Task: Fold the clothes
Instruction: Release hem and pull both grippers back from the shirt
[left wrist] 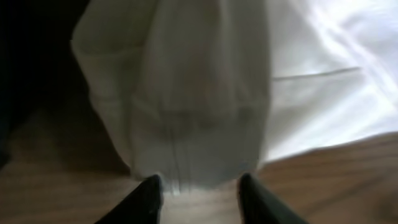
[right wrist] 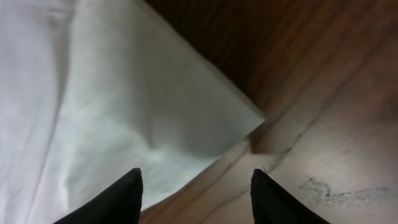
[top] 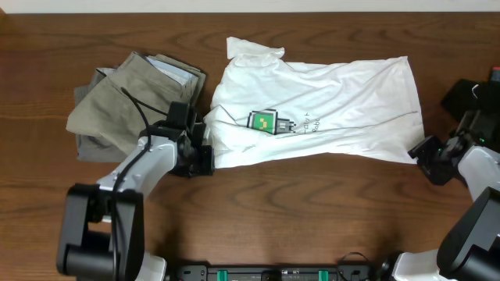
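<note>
With its fingers apart, the left gripper [left wrist: 199, 194] is set astride a hemmed edge of the white short-sleeved cotton T-shirt [top: 344, 101]. The right gripper [right wrist: 196, 196] is held spread at the opposite corner. The shirt is laid flat on the brown wooden table [top: 258, 218], beside folded khaki trousers [top: 125, 101].

Even light from above, blurred wrist views.
The white T-shirt [top: 328, 101] shows bright on the dark counter [top: 312, 218] in the overhead view; both wrist views are soft, the left one deeply shadowed at its left.
</note>
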Tool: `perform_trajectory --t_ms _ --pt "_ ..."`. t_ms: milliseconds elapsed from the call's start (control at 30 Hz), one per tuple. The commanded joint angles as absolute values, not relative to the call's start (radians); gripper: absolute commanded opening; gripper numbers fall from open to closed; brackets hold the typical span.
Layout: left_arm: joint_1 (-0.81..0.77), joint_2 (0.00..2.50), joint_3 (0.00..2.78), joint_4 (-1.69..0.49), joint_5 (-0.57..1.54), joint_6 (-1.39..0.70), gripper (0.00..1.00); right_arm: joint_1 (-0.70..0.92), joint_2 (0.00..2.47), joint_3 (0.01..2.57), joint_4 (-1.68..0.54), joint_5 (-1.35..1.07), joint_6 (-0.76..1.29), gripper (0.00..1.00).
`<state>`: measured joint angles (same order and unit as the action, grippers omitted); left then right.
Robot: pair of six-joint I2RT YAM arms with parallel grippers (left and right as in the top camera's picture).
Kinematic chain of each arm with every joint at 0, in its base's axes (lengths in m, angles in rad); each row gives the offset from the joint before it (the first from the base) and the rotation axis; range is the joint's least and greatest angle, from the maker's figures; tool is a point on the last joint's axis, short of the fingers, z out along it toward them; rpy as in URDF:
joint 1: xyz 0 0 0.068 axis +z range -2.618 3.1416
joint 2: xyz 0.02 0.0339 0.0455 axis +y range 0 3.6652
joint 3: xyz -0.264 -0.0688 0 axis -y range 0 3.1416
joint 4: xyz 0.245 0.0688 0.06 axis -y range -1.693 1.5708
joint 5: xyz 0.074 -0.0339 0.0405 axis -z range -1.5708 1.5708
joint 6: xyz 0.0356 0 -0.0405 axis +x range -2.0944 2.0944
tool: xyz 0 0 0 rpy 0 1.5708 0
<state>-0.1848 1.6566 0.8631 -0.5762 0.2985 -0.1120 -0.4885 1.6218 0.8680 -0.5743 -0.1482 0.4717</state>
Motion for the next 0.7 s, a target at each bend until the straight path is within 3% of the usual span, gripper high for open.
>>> perform_trajectory --t_ms 0,67,133,233,333,667 --pt "-0.181 1.693 0.859 -0.566 0.275 -0.109 0.26 -0.493 1.622 0.819 -0.533 -0.096 0.537 0.51" --pt "-0.181 1.698 0.859 -0.561 0.275 -0.109 0.12 -0.493 1.622 0.797 -0.482 -0.092 0.540 0.49" --pt "-0.181 1.698 0.859 -0.555 0.275 -0.109 0.06 -0.493 1.622 0.783 -0.437 -0.094 0.540 0.43" --pt "-0.180 1.698 0.861 -0.555 0.274 -0.109 0.06 -0.493 1.622 0.781 -0.410 -0.093 0.546 0.18" --pt "-0.180 1.697 0.864 -0.555 0.274 -0.109 0.06 -0.494 1.622 0.781 -0.363 -0.080 0.545 0.03" --pt "-0.143 1.584 0.890 -0.627 0.214 -0.109 0.06 -0.595 1.579 0.809 -0.384 -0.083 0.496 0.01"
